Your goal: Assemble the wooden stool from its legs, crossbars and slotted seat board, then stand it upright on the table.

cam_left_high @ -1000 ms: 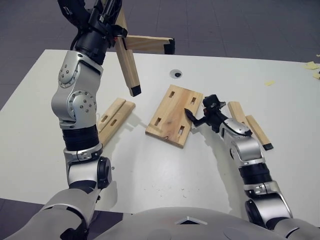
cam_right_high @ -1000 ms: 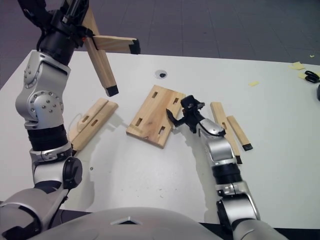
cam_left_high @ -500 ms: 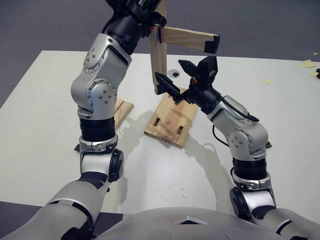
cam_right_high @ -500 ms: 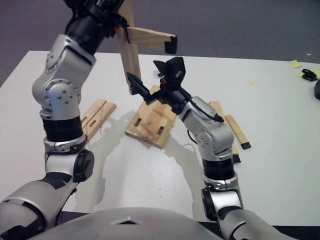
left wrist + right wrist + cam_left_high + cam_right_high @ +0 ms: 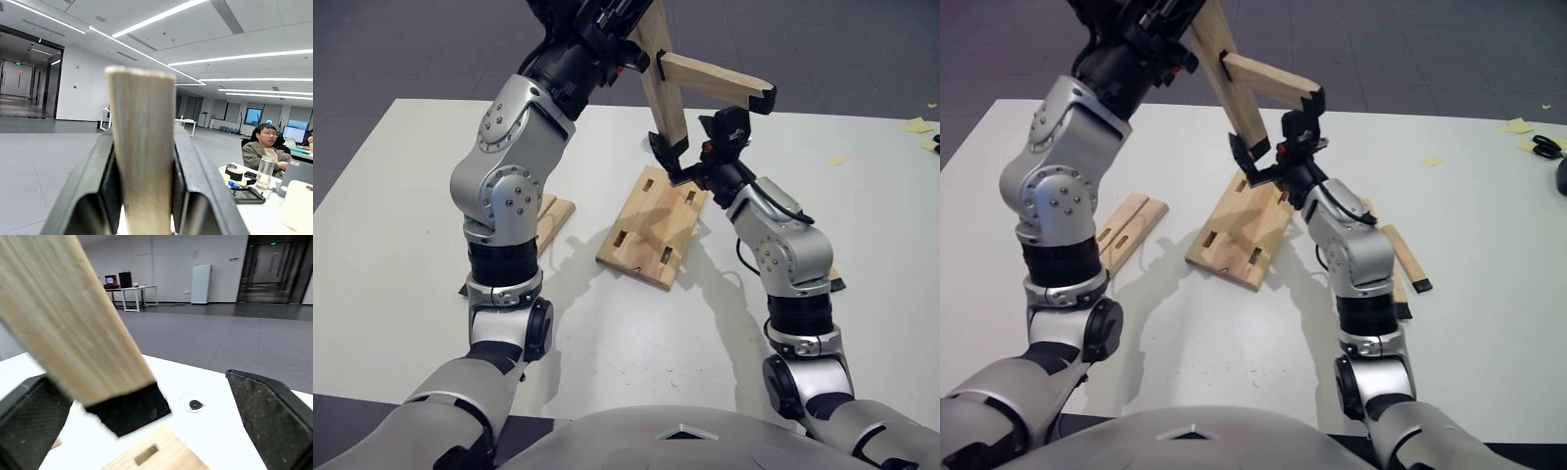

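One seat board, one leg frame, two crossbars.

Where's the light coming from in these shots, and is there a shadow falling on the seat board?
Left wrist view: long ceiling light strips run overhead behind the held leg frame. Left eye view: a soft darker patch lies across the seat board beneath that raised frame; the table shows no hard glare.

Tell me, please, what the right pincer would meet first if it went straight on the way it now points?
Probably the leg's black-capped foot, which hangs between the open fingers of the right pincer; how near is unclear.
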You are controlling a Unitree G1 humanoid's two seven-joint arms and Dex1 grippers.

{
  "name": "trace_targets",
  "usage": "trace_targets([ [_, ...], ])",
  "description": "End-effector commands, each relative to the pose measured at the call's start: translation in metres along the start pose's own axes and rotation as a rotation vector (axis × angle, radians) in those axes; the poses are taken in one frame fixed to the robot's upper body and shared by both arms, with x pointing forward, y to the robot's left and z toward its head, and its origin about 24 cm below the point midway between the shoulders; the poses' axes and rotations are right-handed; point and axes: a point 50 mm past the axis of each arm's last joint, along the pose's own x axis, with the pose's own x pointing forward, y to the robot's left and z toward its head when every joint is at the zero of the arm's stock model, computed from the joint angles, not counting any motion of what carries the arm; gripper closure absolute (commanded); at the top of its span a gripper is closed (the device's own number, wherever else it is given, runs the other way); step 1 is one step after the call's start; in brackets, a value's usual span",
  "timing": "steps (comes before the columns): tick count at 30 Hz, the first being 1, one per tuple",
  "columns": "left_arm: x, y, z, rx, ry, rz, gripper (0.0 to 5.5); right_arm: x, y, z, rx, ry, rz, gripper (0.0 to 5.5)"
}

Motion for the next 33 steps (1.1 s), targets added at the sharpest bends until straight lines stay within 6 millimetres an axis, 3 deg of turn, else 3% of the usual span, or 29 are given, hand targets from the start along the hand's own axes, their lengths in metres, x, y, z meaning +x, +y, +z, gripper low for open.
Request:
trace_targets([
  [1,-0.012,0.009,-0.004,0.02,0.049,0.044,4.48,-0.007,-0.008,-0.001,-0.007,0.0,-0.038,0.1],
  [5,-0.014,0.015,0.0,0.035,0.038,0.08,4.48,-0.018,0.003,-0.027,-0.014,0.104,0.021,0.1],
  [9,-0.032,0.032,0.017,0.082,0.046,0.124,4.48,-0.046,-0.006,-0.065,-0.177,0.283,-0.017,0.1],
  [14,-0.064,0.048,0.032,0.039,0.115,0.12,4.48,-0.09,-0.007,-0.065,-0.075,0.276,0.151,0.1],
  [19,-0.09,0.047,0.023,-0.019,0.246,0.075,4.48,-0.116,-0.001,-0.077,-0.039,0.372,0.289,0.1],
  [26,-0.093,0.035,0.011,-0.017,0.316,-0.029,4.48,-0.1,0.006,-0.114,-0.236,0.485,0.335,0.1],
  [33,-0.09,0.037,0.001,0.055,0.369,-0.039,4.48,-0.055,0.031,-0.113,-0.304,0.342,0.405,0.1],
])
